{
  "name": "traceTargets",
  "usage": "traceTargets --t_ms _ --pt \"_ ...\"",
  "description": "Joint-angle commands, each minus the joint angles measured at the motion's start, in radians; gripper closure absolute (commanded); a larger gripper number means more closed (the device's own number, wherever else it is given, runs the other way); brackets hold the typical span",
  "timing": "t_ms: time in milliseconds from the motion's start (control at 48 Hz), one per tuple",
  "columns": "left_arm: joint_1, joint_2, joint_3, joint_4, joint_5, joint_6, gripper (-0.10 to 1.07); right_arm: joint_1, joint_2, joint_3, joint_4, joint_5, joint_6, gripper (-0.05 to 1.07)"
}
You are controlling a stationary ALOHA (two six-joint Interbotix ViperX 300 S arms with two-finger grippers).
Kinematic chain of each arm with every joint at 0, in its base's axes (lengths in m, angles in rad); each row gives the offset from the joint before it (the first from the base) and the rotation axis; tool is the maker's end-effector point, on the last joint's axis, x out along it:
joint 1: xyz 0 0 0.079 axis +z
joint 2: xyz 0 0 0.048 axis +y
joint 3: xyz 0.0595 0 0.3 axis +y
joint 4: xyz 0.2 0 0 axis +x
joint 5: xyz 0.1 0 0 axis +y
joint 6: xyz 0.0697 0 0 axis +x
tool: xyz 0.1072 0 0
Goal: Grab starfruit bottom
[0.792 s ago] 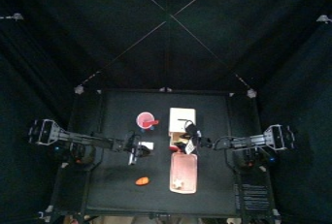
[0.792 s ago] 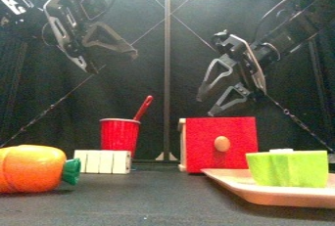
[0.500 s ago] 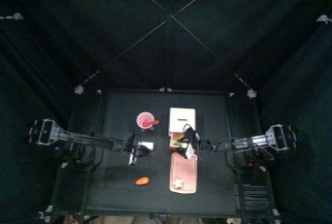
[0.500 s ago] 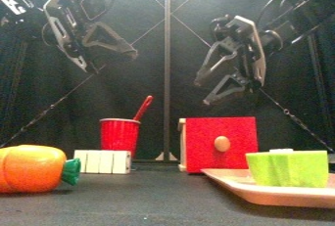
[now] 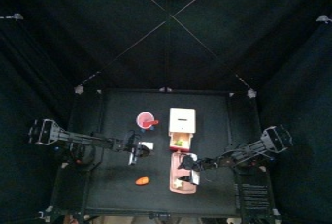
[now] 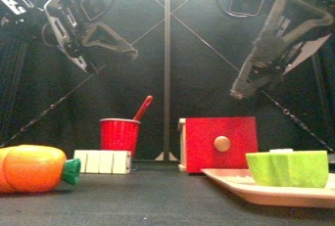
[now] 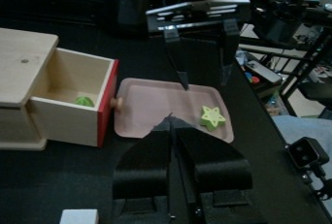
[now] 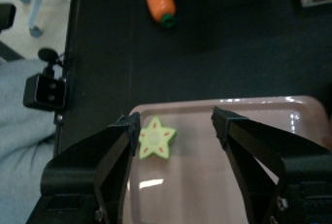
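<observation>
A green starfruit (image 8: 157, 137) lies on a pink tray (image 8: 253, 155). In the right wrist view it sits between the jaws of my right gripper (image 8: 176, 129), which is open and hovers above it without touching. The front view shows the starfruit (image 6: 288, 167) on the tray (image 6: 249, 185) at the right, with the right gripper (image 6: 260, 66) high above. The left wrist view shows the starfruit (image 7: 212, 117) on the tray (image 7: 149, 116) under the right gripper (image 7: 201, 48). My left gripper (image 5: 140, 148) rests shut at the table's left, raised.
A wooden box with a red front (image 6: 220, 144) stands behind the tray, its drawer open with a small green thing (image 7: 84, 100) inside. A red cup (image 6: 120, 134), a white block (image 6: 101, 161) and a carrot (image 6: 29, 168) are on the left.
My right arm has swung toward the table's front, coming over the pink tray and the starfruit. The left arm has not moved.
</observation>
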State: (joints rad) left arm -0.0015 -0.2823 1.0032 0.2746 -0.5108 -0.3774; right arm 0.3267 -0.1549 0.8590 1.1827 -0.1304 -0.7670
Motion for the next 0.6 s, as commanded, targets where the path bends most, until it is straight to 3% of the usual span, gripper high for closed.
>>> traceTargets --t_ms 0,292,583 --pt "0.002 -0.002 -0.012 -0.006 -0.009 0.0 0.55 0.028 0.021 -0.028 0.012 -0.002 0.003 0.1" --pt "0.002 0.0 -0.014 -0.009 -0.009 0.0 0.55 0.06 0.143 -0.063 0.044 0.008 0.003 0.1" --pt "0.002 -0.002 -0.012 -0.009 -0.009 0.0 0.55 0.063 0.19 -0.08 0.048 0.031 0.005 0.11"
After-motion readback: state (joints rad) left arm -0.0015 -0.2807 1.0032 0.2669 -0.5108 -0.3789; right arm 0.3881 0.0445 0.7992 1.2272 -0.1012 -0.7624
